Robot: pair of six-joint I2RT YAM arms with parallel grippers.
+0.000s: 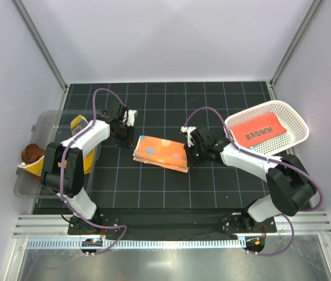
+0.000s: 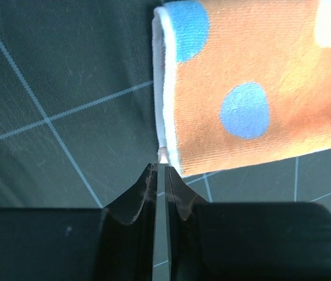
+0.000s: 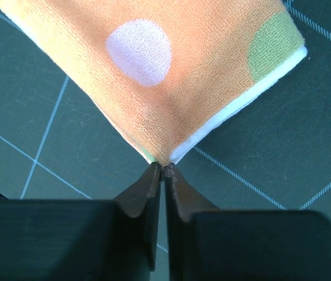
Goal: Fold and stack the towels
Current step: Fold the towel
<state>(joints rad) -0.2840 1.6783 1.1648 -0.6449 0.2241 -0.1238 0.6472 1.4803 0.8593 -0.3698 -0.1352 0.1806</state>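
An orange polka-dot towel (image 1: 161,153) lies folded into a narrow strip on the dark grid mat. My left gripper (image 1: 131,143) is at its left end. In the left wrist view the jaws (image 2: 160,167) stand a narrow slit apart, and the towel's white-edged corner (image 2: 164,153) lies just past the tips, not clamped. My right gripper (image 1: 189,157) is shut on the towel's right corner (image 3: 164,167), pinching the cloth (image 3: 153,88) at the very tips. A red-orange towel with dark lettering (image 1: 263,132) lies folded in the white basket.
The white perforated basket (image 1: 297,123) sits at the right, close to my right arm. A clear bin (image 1: 42,126) at the left edge holds a yellow-orange cloth (image 1: 80,124) and a rust-brown one (image 1: 32,154). White walls enclose the mat (image 1: 171,99).
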